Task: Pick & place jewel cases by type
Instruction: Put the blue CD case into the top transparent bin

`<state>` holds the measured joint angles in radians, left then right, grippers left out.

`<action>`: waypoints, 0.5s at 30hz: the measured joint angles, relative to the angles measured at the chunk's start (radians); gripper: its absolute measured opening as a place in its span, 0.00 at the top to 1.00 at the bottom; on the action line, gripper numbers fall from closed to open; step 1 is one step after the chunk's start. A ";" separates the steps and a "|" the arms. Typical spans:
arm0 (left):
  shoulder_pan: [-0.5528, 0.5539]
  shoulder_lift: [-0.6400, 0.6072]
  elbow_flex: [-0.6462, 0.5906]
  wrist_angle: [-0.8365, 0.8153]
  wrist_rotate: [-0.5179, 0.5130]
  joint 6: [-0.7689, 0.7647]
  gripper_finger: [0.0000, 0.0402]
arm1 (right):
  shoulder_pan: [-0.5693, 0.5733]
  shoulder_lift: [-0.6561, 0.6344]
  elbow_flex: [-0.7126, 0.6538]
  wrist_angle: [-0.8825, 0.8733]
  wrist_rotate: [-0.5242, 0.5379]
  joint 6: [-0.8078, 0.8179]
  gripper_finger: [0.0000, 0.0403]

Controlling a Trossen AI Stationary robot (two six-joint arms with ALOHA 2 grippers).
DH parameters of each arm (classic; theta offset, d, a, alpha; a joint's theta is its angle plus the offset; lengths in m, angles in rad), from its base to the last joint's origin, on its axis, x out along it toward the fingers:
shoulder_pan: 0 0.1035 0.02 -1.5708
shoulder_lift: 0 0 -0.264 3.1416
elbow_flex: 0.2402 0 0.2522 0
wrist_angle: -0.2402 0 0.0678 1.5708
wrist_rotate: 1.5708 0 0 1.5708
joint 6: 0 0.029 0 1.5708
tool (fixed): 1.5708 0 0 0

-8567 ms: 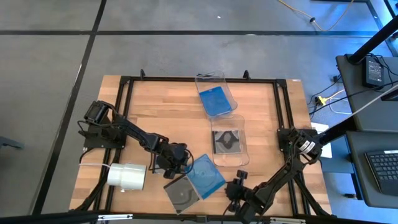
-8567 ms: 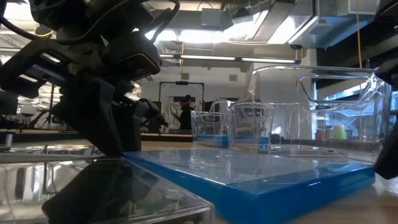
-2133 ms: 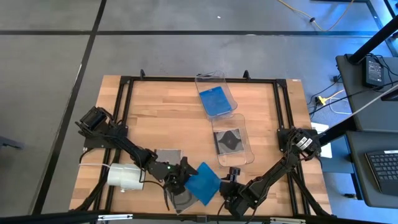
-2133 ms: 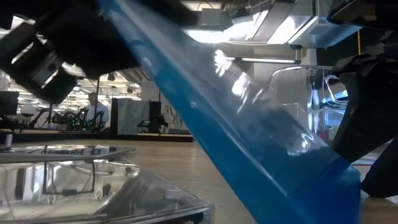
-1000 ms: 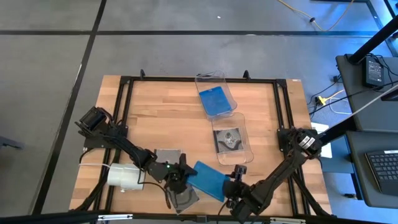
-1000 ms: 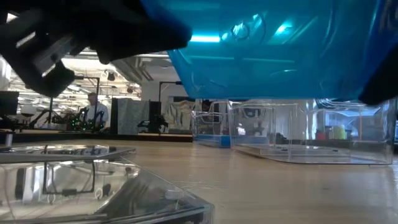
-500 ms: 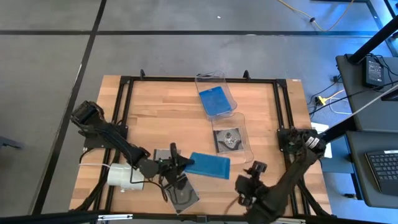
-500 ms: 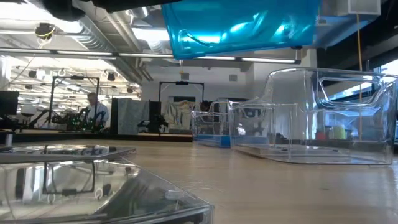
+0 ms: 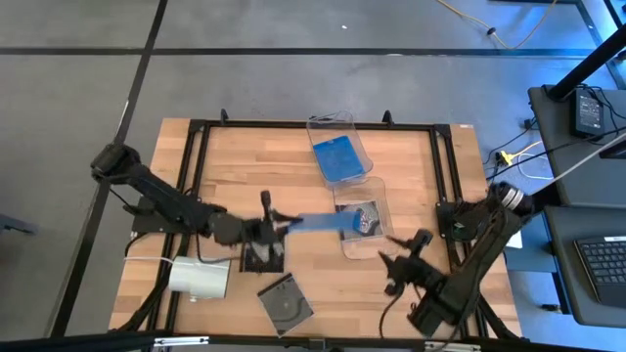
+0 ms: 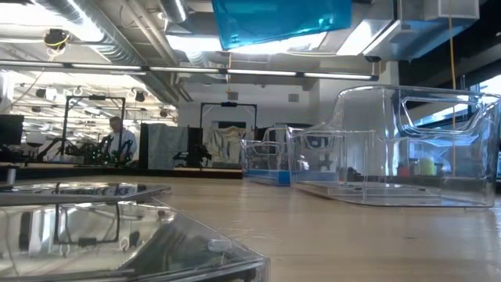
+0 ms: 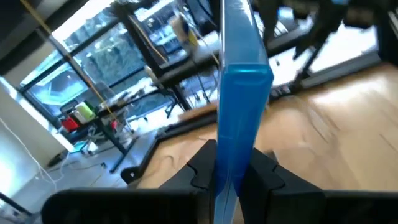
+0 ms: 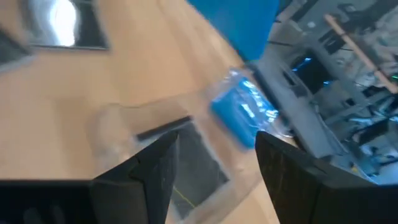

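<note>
**Q:** Wooden table (image 9: 245, 176) inside a black frame, seen from above — where was the blue jewel case (image 9: 321, 221)?

**A:** Lifted clear of the wood, pinched on edge by the left gripper (image 9: 279, 226). The left wrist view showed both fingers clamped flat against the case's faces, with only the bottom edge gripped. The case reached toward the nearer clear bin (image 9: 361, 219), which held a dark case with a disc (image 9: 363, 217). Another blue case (image 9: 339, 158) lay in the farther bin (image 9: 337, 149).

**Q:** And the right gripper (image 9: 399, 262)?

**A:** It hovered beside the nearer bin, fingers spread wide with nothing between them.

**Q:** What remained on the table?

**A:** Two dark cases — one under the left arm (image 9: 262, 256), one near the front edge (image 9: 285, 305) — and a white roll (image 9: 200, 278).

**Q:** What could go wrong?

**A:** By my reading, the blue case belonged in the farther bin; released here, it would land on the dark case and mix the types. The narrow hold on one edge could also let it pivot or slip, and the bin's wall could catch its leading corner.
</note>
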<state>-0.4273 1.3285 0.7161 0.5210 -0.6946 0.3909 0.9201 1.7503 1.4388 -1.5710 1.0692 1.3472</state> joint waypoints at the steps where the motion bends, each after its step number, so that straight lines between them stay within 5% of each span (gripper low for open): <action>1: 0.030 -0.024 -0.019 0.022 0.022 -0.010 0.91 | -0.007 -0.028 -0.043 0.001 0.006 0.010 0.46; 4: 0.134 -0.085 -0.103 0.143 0.146 -0.024 0.91 | -0.035 -0.120 -0.160 0.040 0.049 0.014 0.46; 11: 0.374 -0.084 -0.256 0.595 0.618 -0.199 0.91 | -0.176 -0.338 -0.362 0.177 0.320 0.004 0.46; 15: 0.444 -0.029 -0.267 0.751 0.751 -0.236 0.91 | -0.270 -0.395 -0.428 0.317 0.339 -0.064 0.46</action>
<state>0.0169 1.2996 0.4495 1.2725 0.0569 0.1550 0.6497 1.3550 1.0112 -1.2541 1.4077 1.2828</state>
